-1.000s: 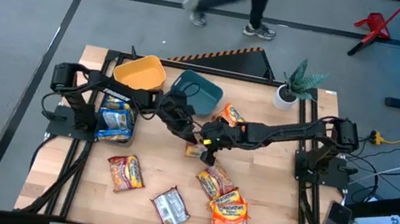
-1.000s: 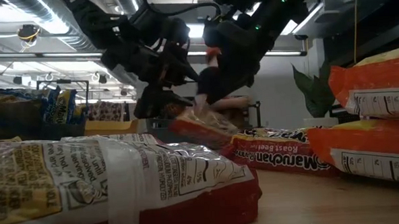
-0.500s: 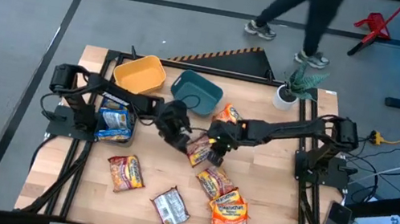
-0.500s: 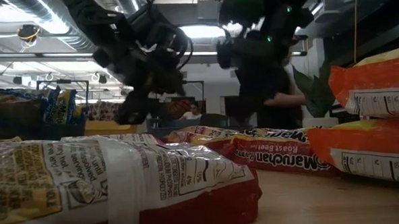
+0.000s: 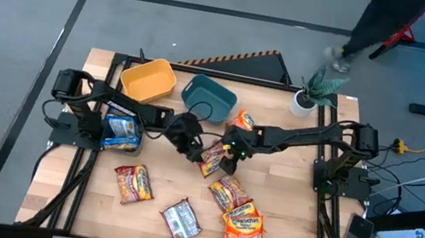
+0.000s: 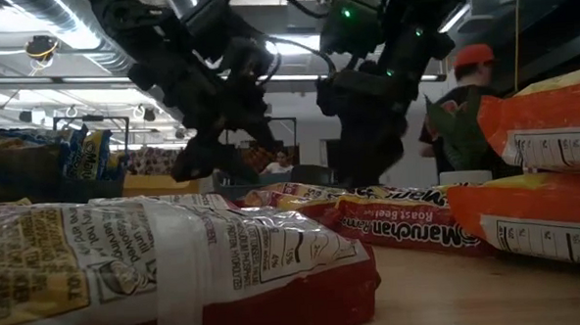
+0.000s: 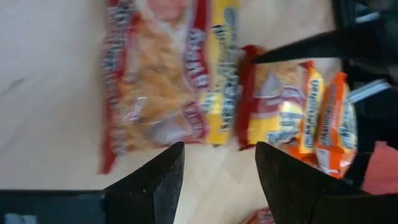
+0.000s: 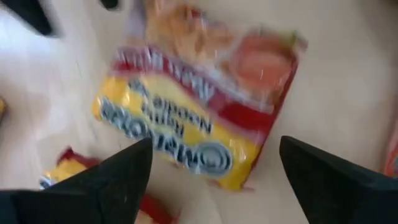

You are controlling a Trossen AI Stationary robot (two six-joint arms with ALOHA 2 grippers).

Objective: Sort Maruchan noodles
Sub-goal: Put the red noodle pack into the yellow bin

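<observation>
Site I ran: robotics lab | wooden table (image 5: 155,204) on taped concrete floor (image 5: 22,18) | exposed ceiling ducts (image 6: 58,21) above table | person (image 6: 463,86) walking beyond it

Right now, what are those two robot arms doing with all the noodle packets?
They are sorting ramen packets on a wooden table. The right gripper has its fingers wide open right above a red packet lying flat in the middle of the table. The left gripper hovers just beside it, open too, holding nothing. More packets lie scattered at the near edge, and a yellow bin and a teal bin wait at the far side.
</observation>
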